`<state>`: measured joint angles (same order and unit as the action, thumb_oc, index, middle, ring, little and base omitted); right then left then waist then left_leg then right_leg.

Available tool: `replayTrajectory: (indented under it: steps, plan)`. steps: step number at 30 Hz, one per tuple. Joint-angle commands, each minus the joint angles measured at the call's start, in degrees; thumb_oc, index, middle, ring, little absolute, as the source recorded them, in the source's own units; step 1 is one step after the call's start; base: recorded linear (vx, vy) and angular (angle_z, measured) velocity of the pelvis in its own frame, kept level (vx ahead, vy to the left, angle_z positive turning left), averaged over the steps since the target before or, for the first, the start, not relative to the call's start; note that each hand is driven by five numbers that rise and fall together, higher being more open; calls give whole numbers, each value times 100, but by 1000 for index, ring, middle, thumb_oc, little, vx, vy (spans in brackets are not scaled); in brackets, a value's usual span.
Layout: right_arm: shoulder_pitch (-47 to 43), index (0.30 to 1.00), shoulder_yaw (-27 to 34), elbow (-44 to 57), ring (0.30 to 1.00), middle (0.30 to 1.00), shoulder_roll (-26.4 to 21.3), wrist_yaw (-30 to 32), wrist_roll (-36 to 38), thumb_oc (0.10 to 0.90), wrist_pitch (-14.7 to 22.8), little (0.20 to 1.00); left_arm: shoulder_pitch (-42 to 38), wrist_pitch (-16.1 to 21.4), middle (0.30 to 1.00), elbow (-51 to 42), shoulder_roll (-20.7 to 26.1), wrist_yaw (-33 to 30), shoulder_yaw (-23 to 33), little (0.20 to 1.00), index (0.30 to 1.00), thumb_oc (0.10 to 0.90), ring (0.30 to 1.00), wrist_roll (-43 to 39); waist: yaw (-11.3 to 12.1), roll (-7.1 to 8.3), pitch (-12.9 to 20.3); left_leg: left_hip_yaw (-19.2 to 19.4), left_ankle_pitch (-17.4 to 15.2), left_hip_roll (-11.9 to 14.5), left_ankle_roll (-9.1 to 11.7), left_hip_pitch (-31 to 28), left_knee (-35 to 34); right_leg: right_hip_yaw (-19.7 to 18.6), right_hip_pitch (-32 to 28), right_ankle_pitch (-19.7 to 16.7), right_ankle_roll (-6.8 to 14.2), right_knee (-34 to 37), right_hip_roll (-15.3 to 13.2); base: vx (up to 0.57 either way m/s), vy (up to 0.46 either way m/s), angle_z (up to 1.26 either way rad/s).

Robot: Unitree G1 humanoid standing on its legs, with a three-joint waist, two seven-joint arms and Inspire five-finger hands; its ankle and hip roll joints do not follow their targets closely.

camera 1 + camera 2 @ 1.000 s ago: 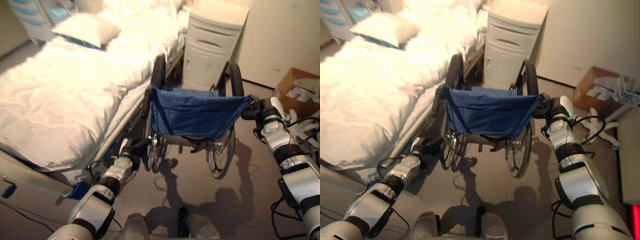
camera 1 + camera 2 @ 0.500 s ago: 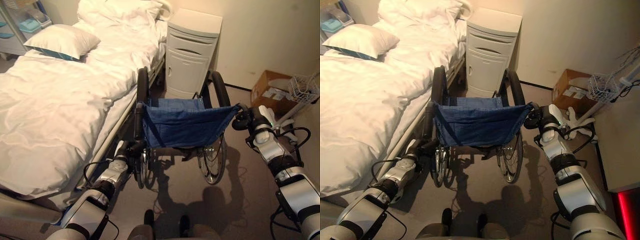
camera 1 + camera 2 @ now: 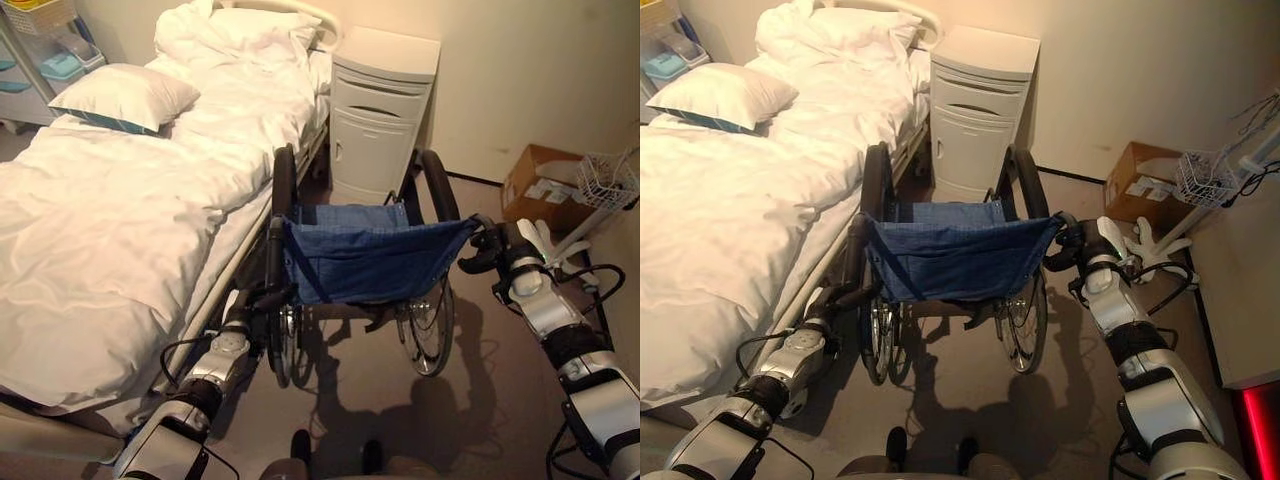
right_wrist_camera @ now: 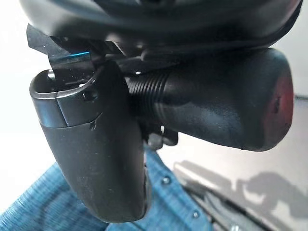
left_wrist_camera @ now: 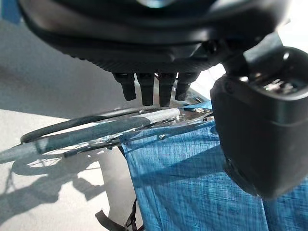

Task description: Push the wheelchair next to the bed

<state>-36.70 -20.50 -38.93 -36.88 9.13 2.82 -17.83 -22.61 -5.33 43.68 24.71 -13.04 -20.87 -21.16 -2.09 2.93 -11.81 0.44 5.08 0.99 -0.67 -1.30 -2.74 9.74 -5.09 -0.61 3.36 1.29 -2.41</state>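
Releasing its push handles, the left hand [image 3: 247, 318] and right hand [image 3: 497, 248] leave the wheelchair [image 3: 365, 255] beside the bed [image 3: 110, 220].

The wheelchair [image 3: 365, 265] stands just beside the bed [image 3: 120, 220], its left wheel close against the bed frame. Straight ahead of the wheelchair a white cabinet [image 3: 380, 110] blocks the way. Right of the wheelchair bare floor [image 3: 480, 340] lies open up to a cardboard box [image 3: 540, 185].
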Motion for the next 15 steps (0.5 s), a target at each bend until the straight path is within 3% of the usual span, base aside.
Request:
replayTrajectory:
  steps: [1, 10, 15]
  plan:
    - [303, 900, -318, 163, 900, 900, 256, -882, 763, 800, -96, 900, -435, 390, 900, -636, 237, 28, 333, 900, 900, 800, 900, 20, 348, -148, -127, 93, -425, 80, 228, -97, 410, -339, 62, -27, 216, -250, -294, 31, 7, 2]
    - [159, 900, 386, 1579, 900, 900, -572, -78, 963, 800, -213, 900, -260, 271, 900, -1702, 757, 250, 809, 900, 900, 800, 900, -478, 294, -97, 46, 119, -491, 76, 179, -335, 225, -350, -59, 76, 208, -278, -247, 27, 10, 0]
    - [474, 900, 1188, 2360, 900, 900, -934, 498, 1019, 800, 101, 900, -15, 192, 900, -2438, 1044, 494, 1236, 900, 900, 800, 900, -824, 240, -101, 140, 165, -500, 58, 135, -395, 141, -394, -59, 56, 205, -239, -223, 8, 30, 6]
